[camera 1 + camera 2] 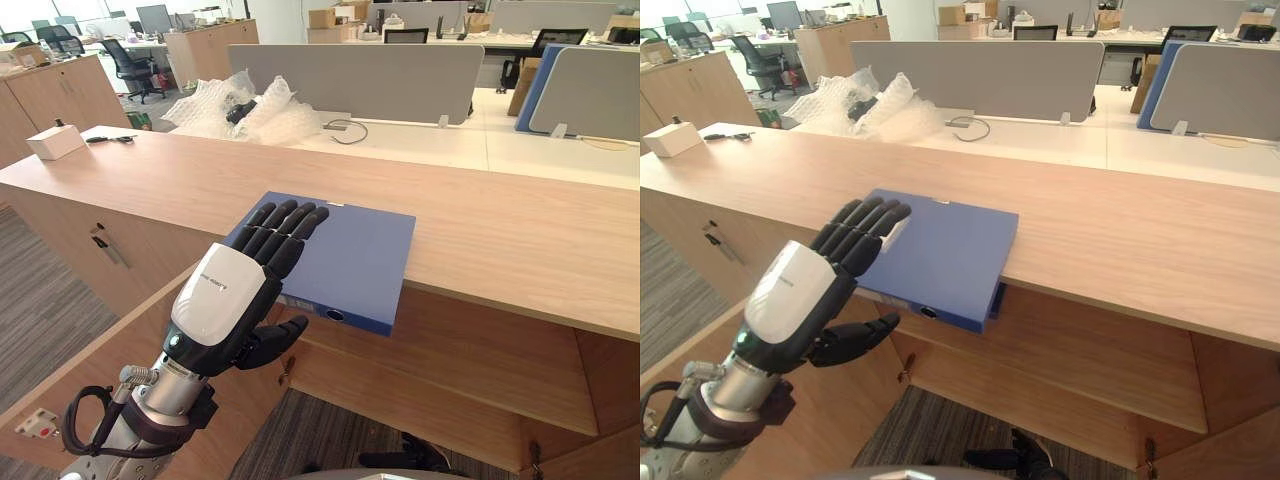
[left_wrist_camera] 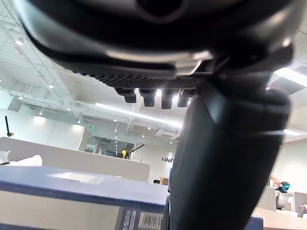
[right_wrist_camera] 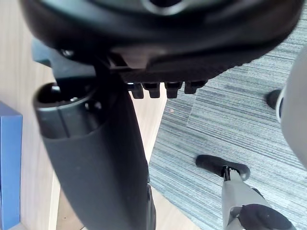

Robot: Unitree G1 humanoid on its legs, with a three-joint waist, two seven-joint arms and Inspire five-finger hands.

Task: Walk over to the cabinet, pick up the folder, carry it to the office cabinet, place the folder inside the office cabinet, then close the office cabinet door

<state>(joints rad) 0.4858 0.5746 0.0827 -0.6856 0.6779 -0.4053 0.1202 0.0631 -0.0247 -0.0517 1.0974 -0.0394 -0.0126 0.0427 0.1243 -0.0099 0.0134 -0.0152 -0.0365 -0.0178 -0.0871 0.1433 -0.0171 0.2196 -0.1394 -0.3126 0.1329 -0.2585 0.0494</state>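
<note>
blue folder [image 1: 345, 255] lies flat on the wooden surface [image 1: 500, 230], its near edge overhanging. left robot hand [image 1: 225, 300] spreads straight fingers over its near corner, thumb below. right robot hand [image 3: 96, 143] hangs relaxed, empty.

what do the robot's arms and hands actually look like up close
The left hand has a glossy white shell over its back with a small dark marking. Its segmented fingers and its thumb are black. The left arm is silver-grey metal at the wrist, ringed by a black collar. The right hand is smooth dark casing with a finely textured palm pad.
</note>
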